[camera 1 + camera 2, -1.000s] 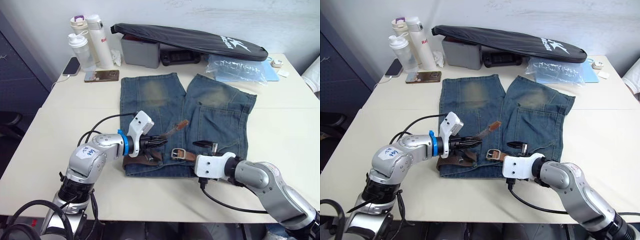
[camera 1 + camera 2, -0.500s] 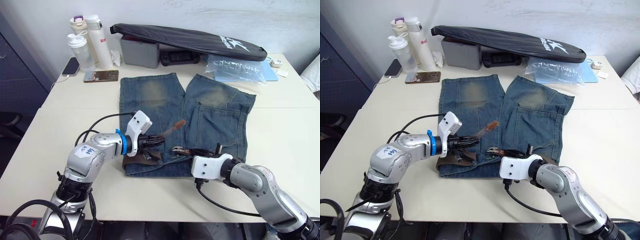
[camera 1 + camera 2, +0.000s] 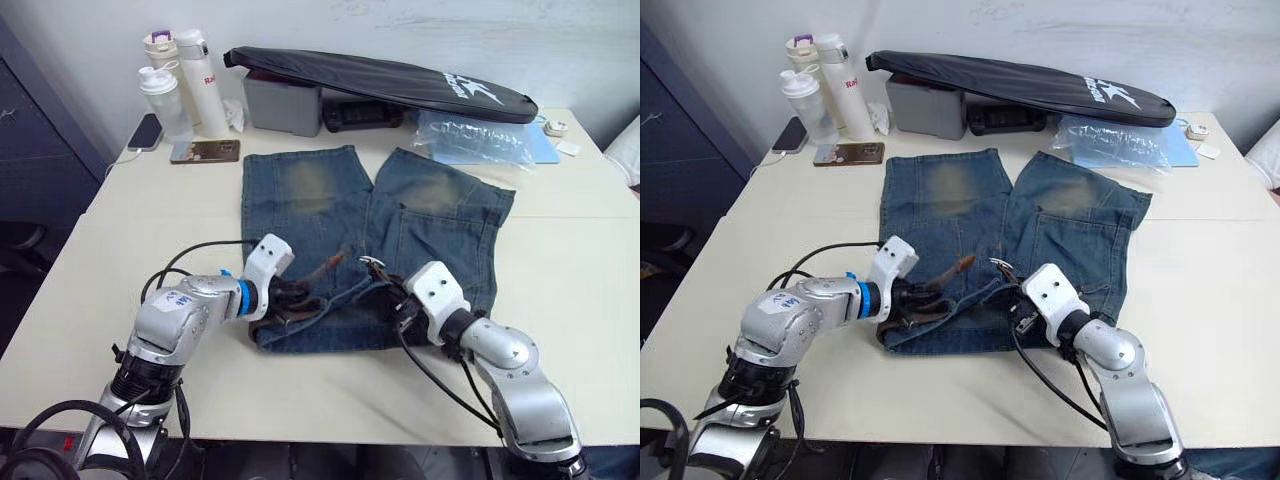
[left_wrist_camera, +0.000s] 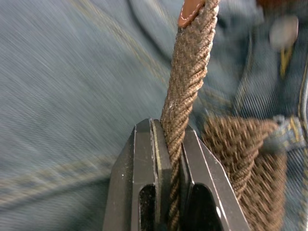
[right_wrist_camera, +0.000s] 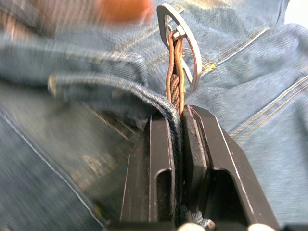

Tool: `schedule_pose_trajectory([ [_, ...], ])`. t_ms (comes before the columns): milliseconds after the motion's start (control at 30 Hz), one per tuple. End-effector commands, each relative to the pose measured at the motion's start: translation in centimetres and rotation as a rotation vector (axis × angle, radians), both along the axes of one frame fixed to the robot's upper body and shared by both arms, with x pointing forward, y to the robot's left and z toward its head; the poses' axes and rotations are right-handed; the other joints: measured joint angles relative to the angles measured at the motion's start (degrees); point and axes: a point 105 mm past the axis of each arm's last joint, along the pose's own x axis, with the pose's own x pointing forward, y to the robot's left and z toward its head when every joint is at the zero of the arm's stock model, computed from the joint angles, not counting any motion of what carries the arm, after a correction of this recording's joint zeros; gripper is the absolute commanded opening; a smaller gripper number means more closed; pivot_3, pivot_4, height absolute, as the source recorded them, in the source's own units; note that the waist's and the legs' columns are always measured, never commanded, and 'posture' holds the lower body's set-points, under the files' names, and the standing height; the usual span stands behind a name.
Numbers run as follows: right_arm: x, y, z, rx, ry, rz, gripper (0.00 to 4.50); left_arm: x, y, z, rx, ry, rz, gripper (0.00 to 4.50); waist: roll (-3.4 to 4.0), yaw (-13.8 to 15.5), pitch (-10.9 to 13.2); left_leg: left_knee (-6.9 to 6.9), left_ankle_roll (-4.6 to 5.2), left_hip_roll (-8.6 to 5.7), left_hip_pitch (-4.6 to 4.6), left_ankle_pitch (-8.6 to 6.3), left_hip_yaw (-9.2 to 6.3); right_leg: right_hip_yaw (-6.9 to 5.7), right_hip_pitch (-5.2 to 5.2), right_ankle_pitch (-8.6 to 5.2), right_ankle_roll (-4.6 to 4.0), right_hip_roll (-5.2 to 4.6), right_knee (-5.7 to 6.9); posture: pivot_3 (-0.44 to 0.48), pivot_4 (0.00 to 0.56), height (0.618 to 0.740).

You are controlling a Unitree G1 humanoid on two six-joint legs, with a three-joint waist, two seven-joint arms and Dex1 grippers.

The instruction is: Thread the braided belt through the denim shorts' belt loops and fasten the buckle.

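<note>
Here the left gripper (image 4: 168,144) pinched the belt (image 4: 185,91) near its tan tip, strap running toward 12 o'clock; the right gripper (image 5: 175,127) pinched the belt just behind the buckle (image 5: 180,43), waistband caught too.

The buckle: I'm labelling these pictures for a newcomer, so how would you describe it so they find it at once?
Start at the denim shorts spread on the cream table, then go to the waistband edge nearest the robot. Just beyond the right pincer, which is shut on the belt end and a denim fold, stands the buckle. It is the only silver metal frame there; the braided belt is brown.
</note>
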Motion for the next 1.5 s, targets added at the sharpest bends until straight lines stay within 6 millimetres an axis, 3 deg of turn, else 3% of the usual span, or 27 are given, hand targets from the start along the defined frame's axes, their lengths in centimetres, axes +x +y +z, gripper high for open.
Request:
schedule_pose_trajectory([
  [33, 0.1, 0.1, 1.7, 0.127, -0.028, -0.050, 0.06, -1.1, -1.3, 0.5, 0.000, -0.004, -0.078, 0.00, 0.00, -0.05, 0.00, 0.00, 0.00, 0.00, 0.00, 0.00, 0.00, 0.00, 0.00, 0.00, 0.00, 0.00, 0.00, 0.000, 0.150, 0.740],
  [233, -0.2, 0.8, 2.0, 0.145, -0.026, -0.042, 0.06, -1.2, -2.5, 0.8, -0.021, -0.004, -0.106, 0.00, 0.03, -0.08, -0.02, -0.07, -0.02, 0.00, 0.01, 0.01, 0.00, 0.01, -0.04, -0.01, -0.02, 0.01, -0.01, 0.000, 0.150, 0.740],
  [1033, -1.3, 1.5, 1.0, 0.071, -0.011, 0.013, 0.06, 0.0, -3.7, 1.1, -0.018, -0.039, -0.080, 0.00, 0.02, -0.08, -0.02, -0.10, -0.05, 0.00, 0.00, 0.03, 0.01, 0.01, -0.06, -0.01, -0.02, 0.03, -0.05, 0.000, 0.150, 0.740],
  [1400, -1.8, 2.6, 0.7, 0.021, 0.040, 0.138, 0.06, 0.2, -5.3, 1.6, -0.012, -0.093, -0.162, 0.00, 0.01, -0.13, -0.01, -0.11, -0.05, -0.01, 0.01, 0.03, 0.04, 0.02, -0.06, -0.01, -0.02, 0.06, -0.08, 0.000, 0.150, 0.740],
  [1500, -2.3, 3.1, 0.7, -0.061, 0.066, 0.237, 0.06, 0.1, -5.6, 1.7, -0.001, -0.109, -0.203, 0.00, 0.01, -0.12, -0.01, -0.11, -0.06, -0.01, 0.00, 0.03, 0.05, 0.03, -0.07, -0.01, -0.02, 0.06, -0.07, 0.000, 0.150, 0.740],
])
